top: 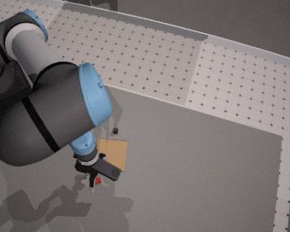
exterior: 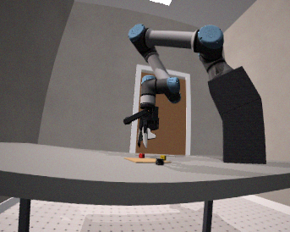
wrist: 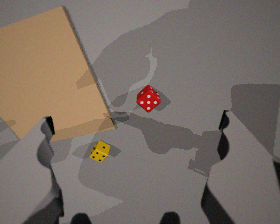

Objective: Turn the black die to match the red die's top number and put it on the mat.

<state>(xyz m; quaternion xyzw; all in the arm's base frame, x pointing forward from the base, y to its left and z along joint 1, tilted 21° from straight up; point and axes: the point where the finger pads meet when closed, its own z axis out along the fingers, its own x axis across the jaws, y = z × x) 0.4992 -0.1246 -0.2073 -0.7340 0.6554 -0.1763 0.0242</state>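
Observation:
The black die (top: 115, 130) (exterior: 160, 162) lies on the table just beyond the mat's edge, off the mat; its top number is too small to read and it is outside the wrist view. The tan mat (top: 117, 148) (exterior: 136, 160) (wrist: 36, 65) is partly covered by the arm in the top view. The red die (top: 98, 180) (exterior: 141, 156) (wrist: 148, 99) sits off the mat; its largest face in the wrist view shows five pips, though I cannot be sure it is the top. My gripper (exterior: 143, 146) (wrist: 135, 114) is open and empty, above the table near the red die.
A yellow die (exterior: 162, 157) (wrist: 100, 151) sits on the table near the mat's corner, close to the red die; the arm hides it in the top view. Shadows of the arm and gripper fall across the table (top: 202, 178) around the dice.

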